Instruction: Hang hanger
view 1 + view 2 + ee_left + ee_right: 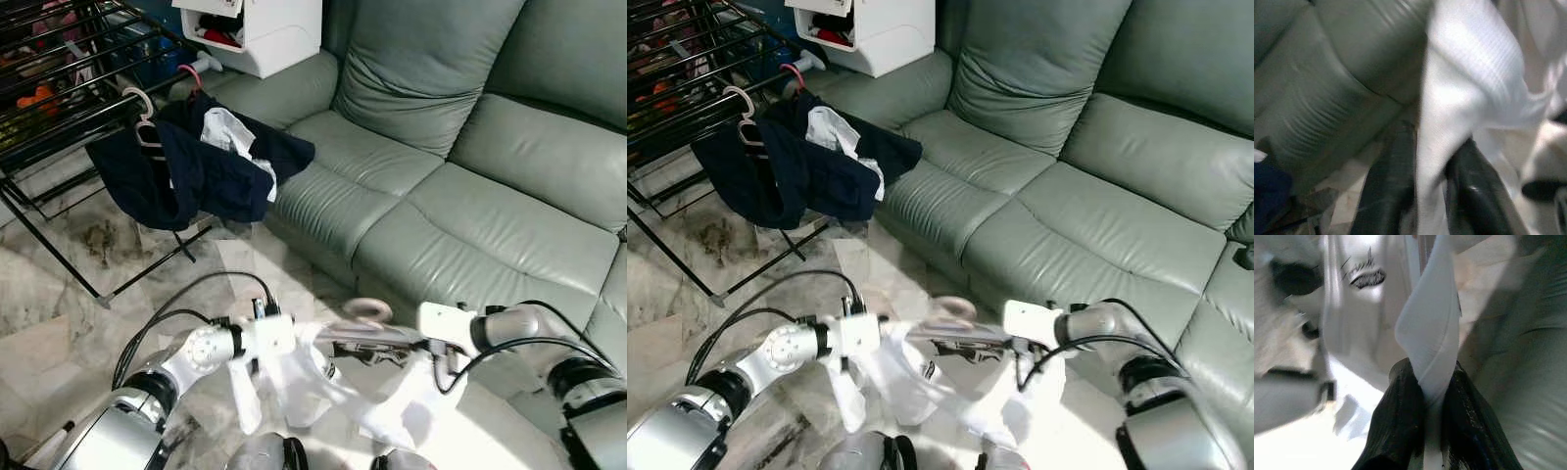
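A white T-shirt (328, 384) with dark print hangs on a pale hanger, whose hook (368, 311) sticks up between my two arms, low in front of me. My left gripper (1432, 149) is shut on the shirt's white fabric at one shoulder (277, 341). On the other shoulder my right gripper (1431, 377) is shut on a fold of the same shirt (423, 345). The black drying rack (61, 61) stands at the far left. A navy garment (201, 168) on a white hanger (145, 117) hangs from the rack.
A grey-green leather sofa (460, 157) runs along the right and back, close to my right arm. A white cabinet (266, 34) stands behind the sofa's arm. The rack's black legs (59, 257) spread over the marble floor (59, 323) at the left.
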